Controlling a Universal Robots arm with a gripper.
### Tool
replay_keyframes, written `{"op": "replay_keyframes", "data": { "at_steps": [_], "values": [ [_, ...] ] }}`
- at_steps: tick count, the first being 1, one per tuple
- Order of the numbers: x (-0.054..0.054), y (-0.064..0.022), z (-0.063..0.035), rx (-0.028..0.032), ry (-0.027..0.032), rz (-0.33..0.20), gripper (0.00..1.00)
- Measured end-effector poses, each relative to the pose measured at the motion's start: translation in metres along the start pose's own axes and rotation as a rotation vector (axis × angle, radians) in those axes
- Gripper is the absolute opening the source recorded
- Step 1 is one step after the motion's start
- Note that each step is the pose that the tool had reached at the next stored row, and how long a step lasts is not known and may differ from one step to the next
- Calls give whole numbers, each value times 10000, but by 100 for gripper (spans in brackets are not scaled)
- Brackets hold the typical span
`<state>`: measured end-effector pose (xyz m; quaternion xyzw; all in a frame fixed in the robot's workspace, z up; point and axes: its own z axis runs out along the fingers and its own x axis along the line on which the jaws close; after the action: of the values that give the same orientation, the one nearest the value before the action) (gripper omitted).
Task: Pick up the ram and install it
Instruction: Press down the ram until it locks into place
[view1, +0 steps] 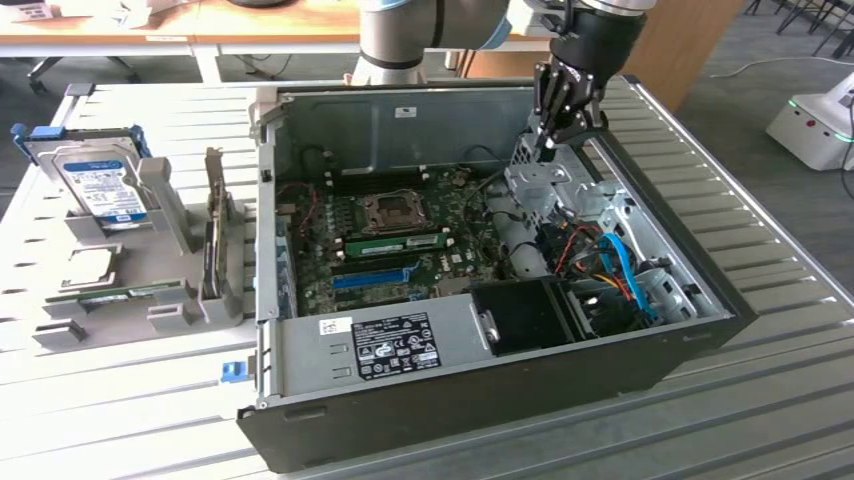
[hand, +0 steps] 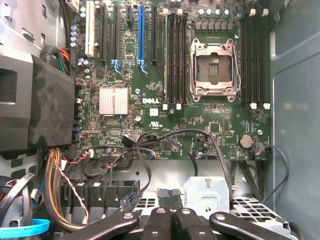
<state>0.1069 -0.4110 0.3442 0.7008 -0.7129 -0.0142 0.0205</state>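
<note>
Green ram (view1: 400, 241) stands in a black slot just beside the bare CPU socket (view1: 396, 209), inside the open case (view1: 467, 395). I judge the placing done, though I can't tell whether it is latched. My gripper (view1: 547, 140) hangs over the drive cage (view1: 537, 185), jaws together, holding nothing. On the surface (view1: 747, 400) at the exterior view's left, a rack (view1: 163, 195) holds a hard drive (view1: 104, 185).

Open case (view1: 400, 125), motherboard (view1: 461, 195) centre clear from above, black fan shroud (view1: 527, 315), metal drive cage (view1: 541, 185), loose cables (view1: 607, 265) crowding the exterior view's right
</note>
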Motion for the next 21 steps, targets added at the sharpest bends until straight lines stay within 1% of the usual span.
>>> {"op": "replay_keyframes", "data": {
  "at_steps": [6,15,19,21],
  "values": [
    [0,44,2,1,0,-1,10],
    [2,152,8,0,0,-2,10],
    [3,185,9,0,1,-1,10],
    [2,208,12,10,-2,-1,10]
  ]
}}
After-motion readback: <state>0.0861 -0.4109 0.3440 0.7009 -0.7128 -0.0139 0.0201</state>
